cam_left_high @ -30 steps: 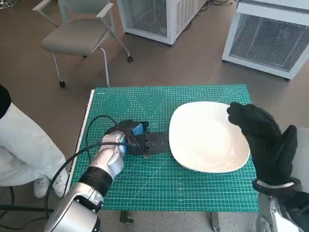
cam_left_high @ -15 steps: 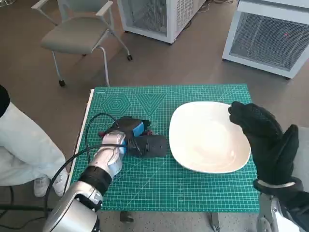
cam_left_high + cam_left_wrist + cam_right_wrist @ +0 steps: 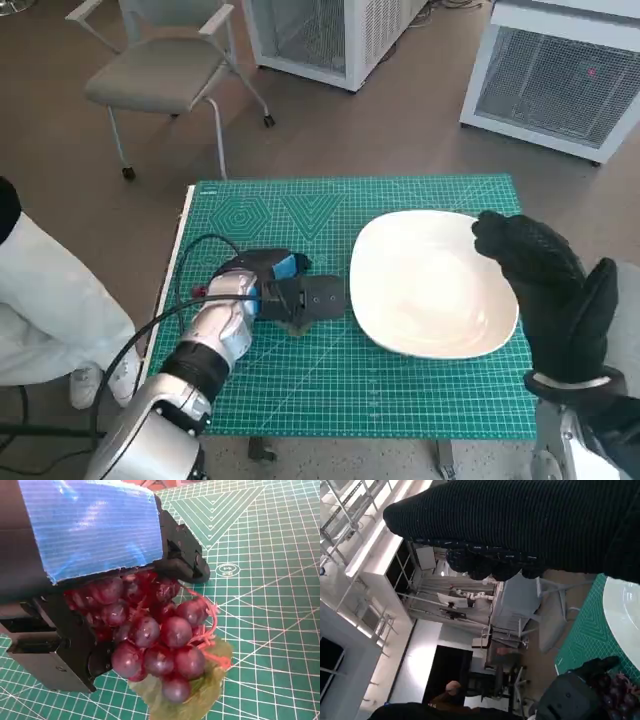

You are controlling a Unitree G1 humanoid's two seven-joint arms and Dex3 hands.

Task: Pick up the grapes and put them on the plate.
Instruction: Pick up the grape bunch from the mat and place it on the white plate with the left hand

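Note:
A bunch of dark red grapes (image 3: 155,635) with a pale green leaf (image 3: 185,695) sits in the grip of my left hand (image 3: 285,295), its black fingers (image 3: 182,555) closed round the bunch just above the green mat. In the head view only the leaf (image 3: 297,327) shows under that hand, a short way left of the white plate (image 3: 430,290). The plate has nothing on it. My right hand (image 3: 550,290) in its black glove is raised over the plate's right edge and holds nothing. The right wrist view shows the grapes (image 3: 620,690) in the left hand (image 3: 570,695) beside the plate (image 3: 625,605).
The green cutting mat (image 3: 400,400) covers the small table. A grey chair (image 3: 160,70) stands beyond the far left corner, and white mesh-fronted units (image 3: 565,80) beyond the far right. A person's white-clad leg (image 3: 50,300) and shoe (image 3: 95,385) are close to the table's left side.
My left hand's fingers have closed round the grapes and drawn back a little from the plate; the leaf now shows below the hand. The right hand has hardly moved.

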